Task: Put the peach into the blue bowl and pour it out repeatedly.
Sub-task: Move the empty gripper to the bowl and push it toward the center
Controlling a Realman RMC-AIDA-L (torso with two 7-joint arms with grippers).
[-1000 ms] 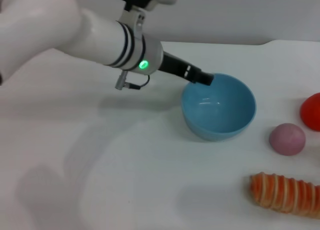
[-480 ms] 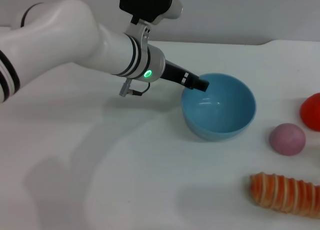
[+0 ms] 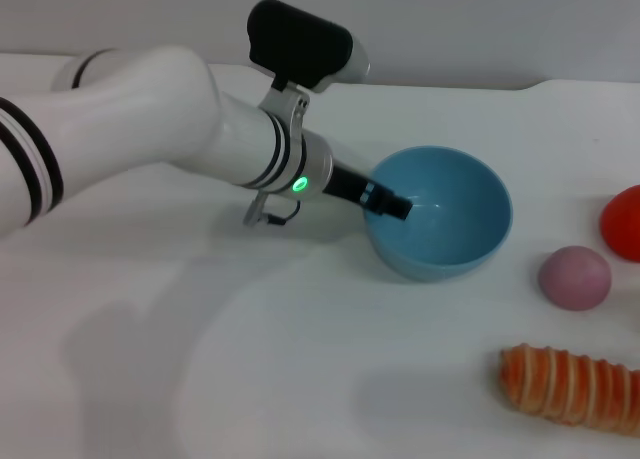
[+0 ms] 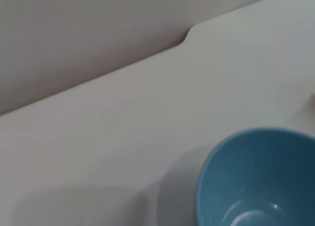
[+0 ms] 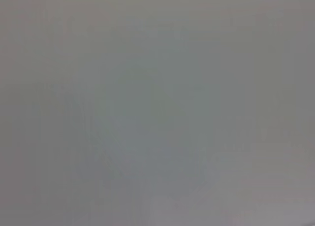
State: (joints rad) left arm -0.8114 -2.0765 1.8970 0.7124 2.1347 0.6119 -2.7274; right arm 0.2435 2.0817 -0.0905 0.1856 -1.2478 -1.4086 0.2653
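Jaws of the left gripper (image 3: 398, 207) sit at the near-left rim of the blue bowl (image 3: 450, 219), not pinching that rim, but whether they are together or apart cannot be told from the head view. On the white bench (image 3: 300, 379) the bowl stands upright and empty. The peach (image 3: 574, 276), dusty pink, lies on the bench just to the bowl's right, clear of it. Farther right sits a red round object (image 3: 624, 222) at the picture's edge, and nearer the robot an orange-and-white striped roll (image 3: 570, 384). No right gripper shows anywhere.

Risks, as a judgement: if the arm pushes on the rim without a firm hold, the light bowl could tip or skid into the peach and roll it off toward the red object. A grip on so thin an edge may also slip once the bowl is lifted.
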